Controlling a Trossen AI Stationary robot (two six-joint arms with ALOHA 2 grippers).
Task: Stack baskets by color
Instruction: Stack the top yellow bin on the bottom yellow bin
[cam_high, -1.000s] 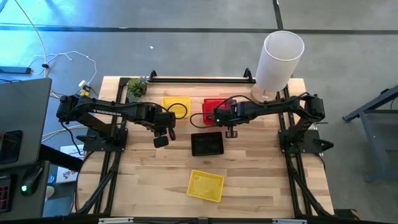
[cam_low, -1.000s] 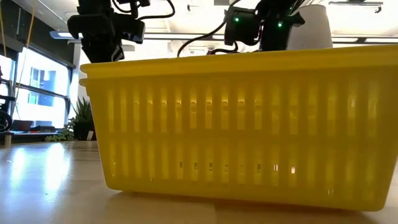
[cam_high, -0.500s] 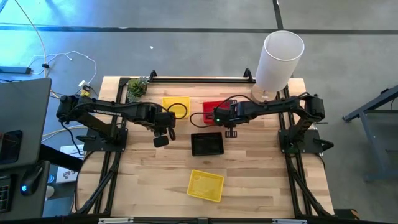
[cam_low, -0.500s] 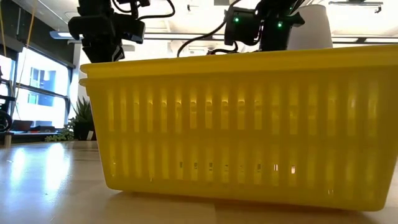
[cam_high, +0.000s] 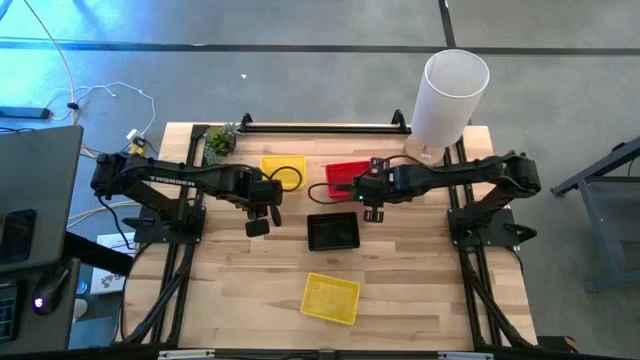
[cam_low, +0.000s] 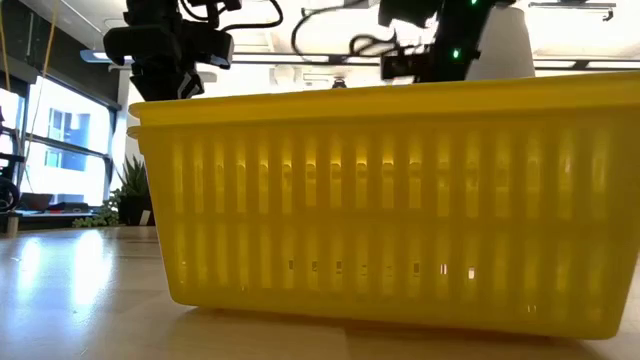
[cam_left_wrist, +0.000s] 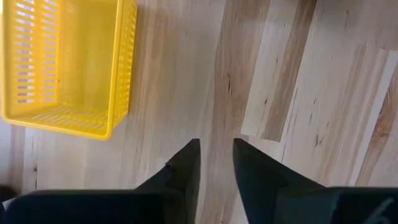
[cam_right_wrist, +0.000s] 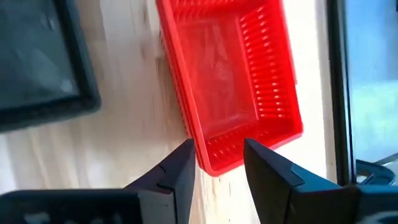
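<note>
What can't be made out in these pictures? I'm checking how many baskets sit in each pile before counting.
- Pile depth: the high view looks straight down, so the red basket, black basket and far yellow basket may be single or nested.
- Far table: in the low view the near yellow basket fills the frame and hides it.
- Black basket in the right wrist view: cut off by the edge and blurred.
- Far yellow basket: partly covered by a black cable.

Counter (cam_high: 400, 290): pale wood planks.
White cylinder (cam_high: 450, 95): upright, far right corner.
Small plant (cam_high: 220, 140): far left corner.
Cables (cam_high: 100, 95): floor, far left.
</note>
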